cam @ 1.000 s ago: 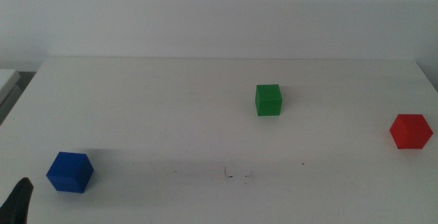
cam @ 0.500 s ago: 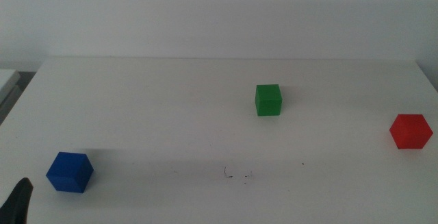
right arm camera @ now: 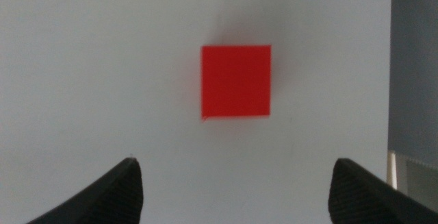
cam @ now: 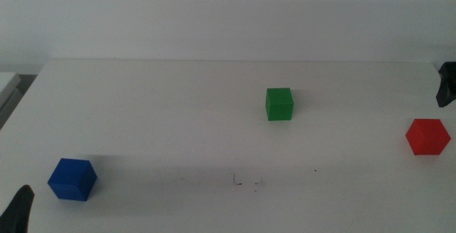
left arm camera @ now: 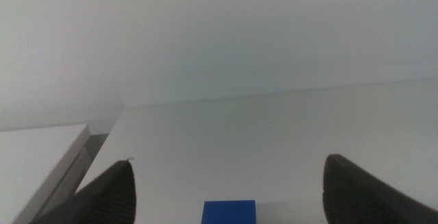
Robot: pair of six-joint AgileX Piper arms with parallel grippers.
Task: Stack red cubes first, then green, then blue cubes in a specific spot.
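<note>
Count first: you have three cubes on the white table (cam: 178,119), one of each colour, all resting separately and well apart.

Red cube (cam: 428,136): one, near the table's right edge. In the right wrist view it (right arm camera: 236,81) sits flat on the table ahead of the gap between the two jaws, touching neither.

Green cube (cam: 279,104): one, around the middle of the table, somewhat toward the far edge and the right.

Blue cube (cam: 73,179): one, near the front-left corner. The left wrist view cuts it off (left arm camera: 228,212); you see only its upper part at the frame edge, between the jaws.

Right claw (right arm camera: 236,183): jaws spread wide, holding nothing, poised above the red cube. In the middle view only a dark sliver of it (cam: 447,83) shows at the right edge, beyond the red cube toward the far side; the rest is out of frame.

Left claw (left arm camera: 228,190): jaws wide apart, empty, near the front-left corner by the blue cube. The middle view shows only a dark tip (cam: 18,210) at the bottom-left.

A few small dark marks (cam: 246,182) sit near the front edge, too small to make out.
</note>
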